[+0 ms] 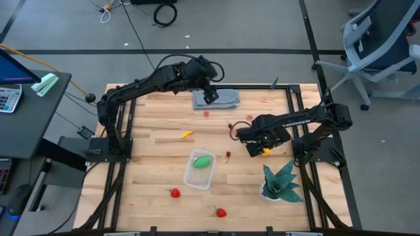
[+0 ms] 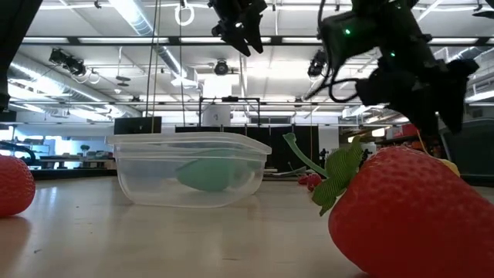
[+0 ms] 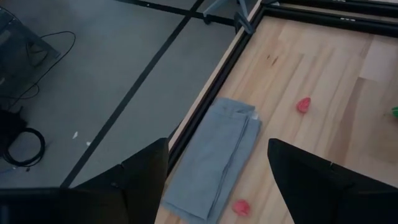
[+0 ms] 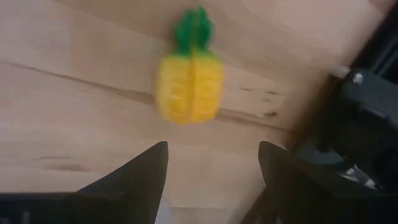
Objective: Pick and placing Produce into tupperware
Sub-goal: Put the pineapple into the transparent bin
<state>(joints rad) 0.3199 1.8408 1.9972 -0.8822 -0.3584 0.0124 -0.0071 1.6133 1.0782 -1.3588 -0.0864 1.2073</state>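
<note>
The right gripper (image 1: 256, 150) hangs with its two dark fingers spread apart and nothing between them, above the small yellow toy pineapple with a green leaf crown (image 4: 189, 78), which lies on the pale wooden table (image 1: 151, 164) at the right side, next to the black frame rail. Just near of it stands the green spiky potted plant (image 1: 281, 181).

To the left, at the table's middle, sits the small clear plastic rectangular tub with rounded corners (image 1: 199, 169), holding the green oblong toy vegetable (image 1: 202, 160). A tiny red cherry (image 1: 228, 155) lies just right of the tub, a yellow-orange sliver (image 1: 187, 134) lies far-left of it, and two red toy strawberries (image 1: 174, 193) (image 1: 220, 212) rest near the front edge.

The left gripper (image 1: 209, 94) hovers at the far edge with fingers parted and empty, over the folded grey cloth (image 3: 214, 158).
</note>
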